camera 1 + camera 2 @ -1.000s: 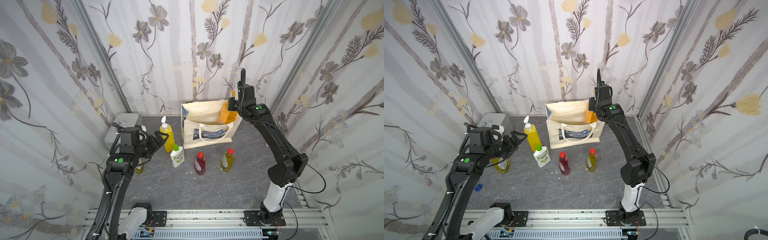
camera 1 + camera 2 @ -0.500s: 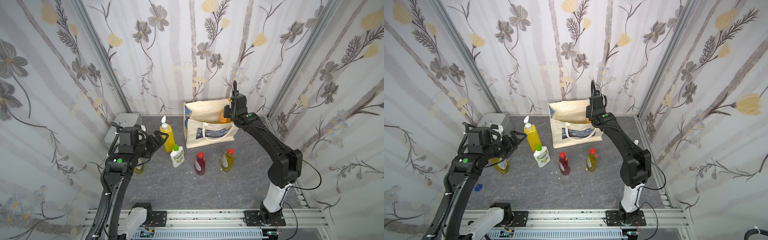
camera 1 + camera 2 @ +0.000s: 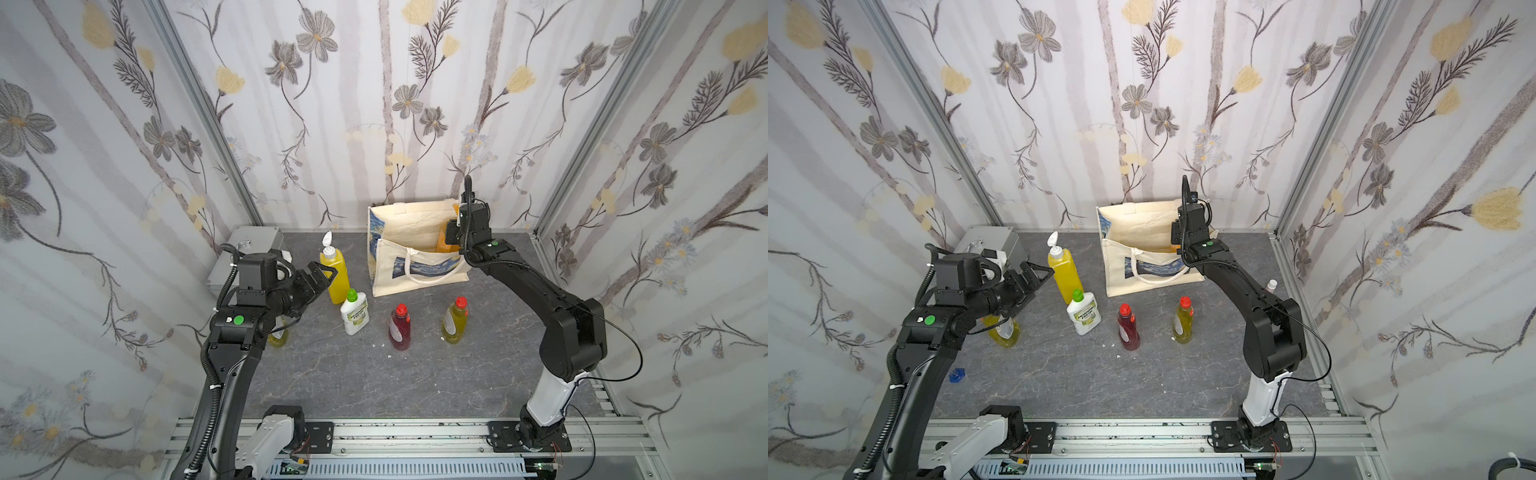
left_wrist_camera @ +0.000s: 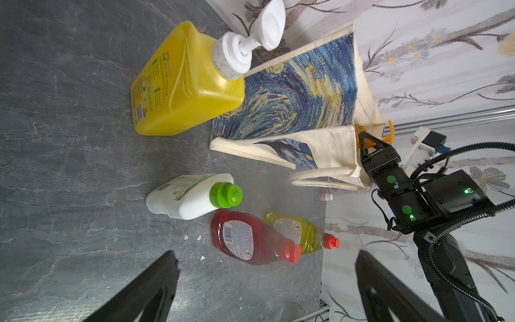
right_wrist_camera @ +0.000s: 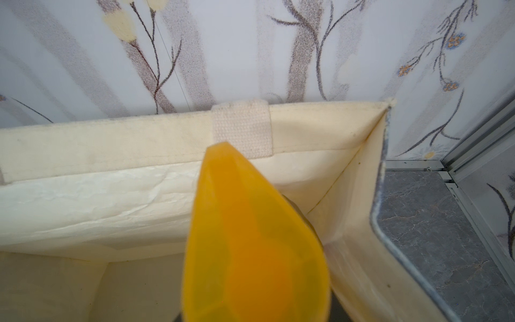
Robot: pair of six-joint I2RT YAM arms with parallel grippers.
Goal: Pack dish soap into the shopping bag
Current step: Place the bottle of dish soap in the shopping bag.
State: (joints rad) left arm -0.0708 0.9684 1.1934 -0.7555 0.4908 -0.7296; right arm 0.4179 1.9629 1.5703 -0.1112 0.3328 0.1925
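Fingers of the left gripper stood spread wide with nothing between them, hovering at about 10 o'clock over the table, just beside the yellow pump bottle. The right gripper was clenched on the pump of the orange bottle, which hung inside the mouth of the shopping bag, at the bag's 3 o'clock end. Whether it touched the bag's floor could not be told. The bag stood upright at 12 o'clock, near the back wall.

In both top views the other dish soap stood upright outside the bag. The white green-capped bottle was at the bag's 7 o'clock, the dark red bottle at 6 o'clock, and one yellow-green bottle at 5 o'clock. A second yellow-green bottle stood at 8 o'clock, partly hidden under the left arm.
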